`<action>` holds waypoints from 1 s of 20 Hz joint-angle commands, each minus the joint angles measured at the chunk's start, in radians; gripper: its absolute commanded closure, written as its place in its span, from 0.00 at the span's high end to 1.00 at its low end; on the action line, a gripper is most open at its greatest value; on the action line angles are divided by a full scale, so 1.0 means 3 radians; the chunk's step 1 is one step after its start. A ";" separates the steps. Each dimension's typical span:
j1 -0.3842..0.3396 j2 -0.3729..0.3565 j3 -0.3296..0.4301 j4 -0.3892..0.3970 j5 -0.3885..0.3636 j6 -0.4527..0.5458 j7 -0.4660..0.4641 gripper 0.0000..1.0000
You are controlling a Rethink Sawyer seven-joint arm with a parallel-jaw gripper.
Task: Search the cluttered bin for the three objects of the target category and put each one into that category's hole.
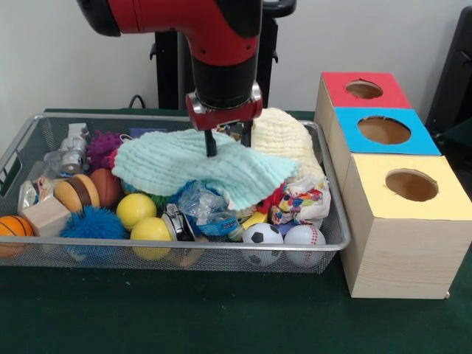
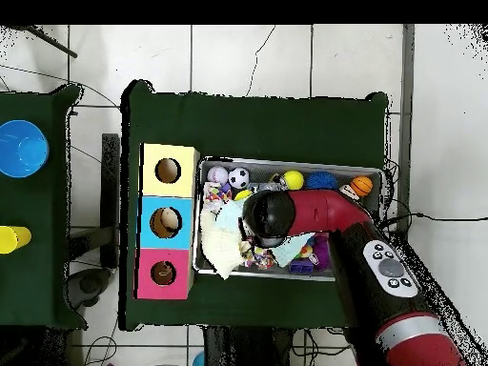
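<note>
1. Basket (image 1: 333, 243) of silver wire mesh sits on the green desk (image 1: 221, 317), just beside a row of three wooden boxes; in the overhead view the basket (image 2: 376, 172) lies to the right of the boxes.
2. The red arm comes down over the middle of the basket, and its end effector (image 1: 228, 140) has two dark fingers (image 1: 211, 143) spread apart, their tips pressed into a pale green cloth (image 1: 184, 166); whether they pinch the cloth I cannot tell.
3. A cream cloth (image 1: 284, 136) lies behind the green one, toward the boxes.
4. Along the basket's near side lie a soccer ball (image 1: 262, 234), a baseball (image 1: 304, 235), two yellow balls (image 1: 136, 209), a blue spiky ball (image 1: 94, 223), a small basketball (image 1: 13, 226) and a wooden block (image 1: 47, 215).
5. The boxes have a red top (image 1: 361, 90), a blue top (image 1: 383, 130) and a yellow top (image 1: 409, 186), each with a round hole.
6. In the overhead view the arm (image 2: 319, 212) covers much of the basket's middle.
</note>
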State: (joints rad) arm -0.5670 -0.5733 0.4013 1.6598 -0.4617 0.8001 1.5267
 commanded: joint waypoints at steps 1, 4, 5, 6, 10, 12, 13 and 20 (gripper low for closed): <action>-0.0189 0.0209 0.0538 0.0042 -0.0046 -0.0343 -0.0537 1.00; -0.0211 0.0225 0.0550 0.0076 -0.0101 -0.0342 -0.0509 1.00; -0.0198 0.0240 0.0538 0.0065 -0.0107 -0.0278 -0.0504 1.00; -0.0187 0.0255 0.0522 0.0062 -0.0113 -0.0215 -0.0497 1.00; -0.0130 0.0304 0.0490 0.0001 -0.0158 -0.0156 -0.0456 1.00; -0.0104 0.0304 0.0467 -0.0006 -0.0183 -0.0145 -0.0437 1.00; -0.0086 0.0305 0.0454 -0.0014 -0.0196 -0.0137 -0.0428 1.00; -0.0039 0.0301 0.0411 -0.0041 -0.0254 -0.0051 -0.0448 0.00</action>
State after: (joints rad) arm -0.5993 -0.5247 0.4727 1.6595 -0.4797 0.7525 1.5267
